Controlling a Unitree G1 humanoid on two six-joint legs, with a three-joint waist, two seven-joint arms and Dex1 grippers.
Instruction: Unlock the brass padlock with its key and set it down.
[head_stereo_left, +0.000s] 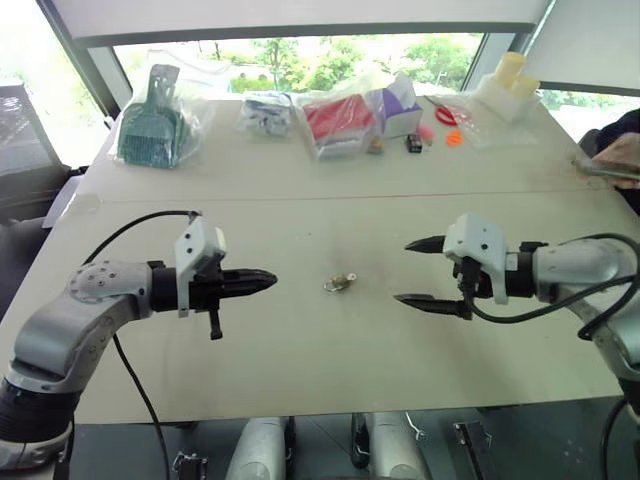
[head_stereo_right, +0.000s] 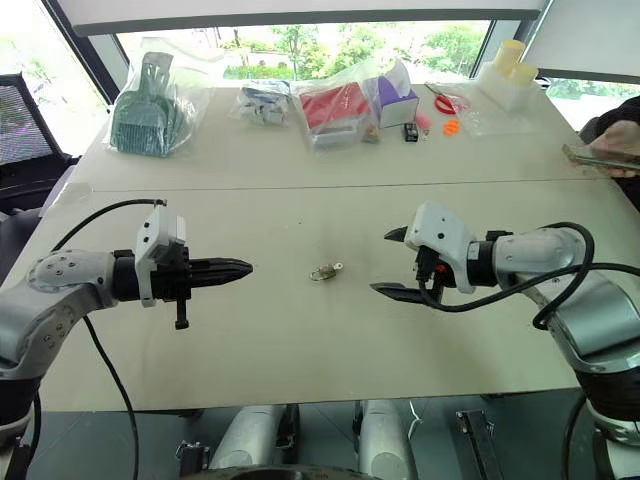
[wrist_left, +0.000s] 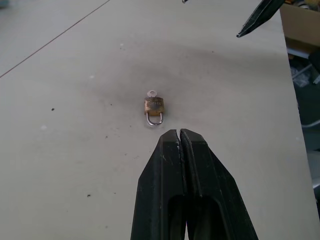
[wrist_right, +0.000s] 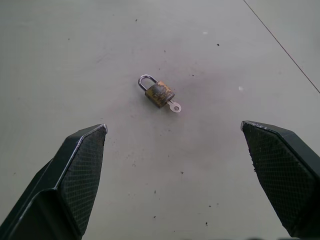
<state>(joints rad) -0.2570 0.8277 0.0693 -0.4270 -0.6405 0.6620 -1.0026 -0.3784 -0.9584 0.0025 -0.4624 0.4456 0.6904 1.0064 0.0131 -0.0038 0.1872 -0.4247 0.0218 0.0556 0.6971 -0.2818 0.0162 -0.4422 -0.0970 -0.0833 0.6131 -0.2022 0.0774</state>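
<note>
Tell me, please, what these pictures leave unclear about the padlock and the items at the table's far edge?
- Key: its blade is hidden inside the lock body.
- Bagged goods: the bags obscure their contents in the eye views.

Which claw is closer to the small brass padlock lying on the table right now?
The right claw, by a little. It is open, just to the right of the small brass padlock. The left claw, shut, sits slightly farther off on the padlock's left. Neither touches it.
</note>
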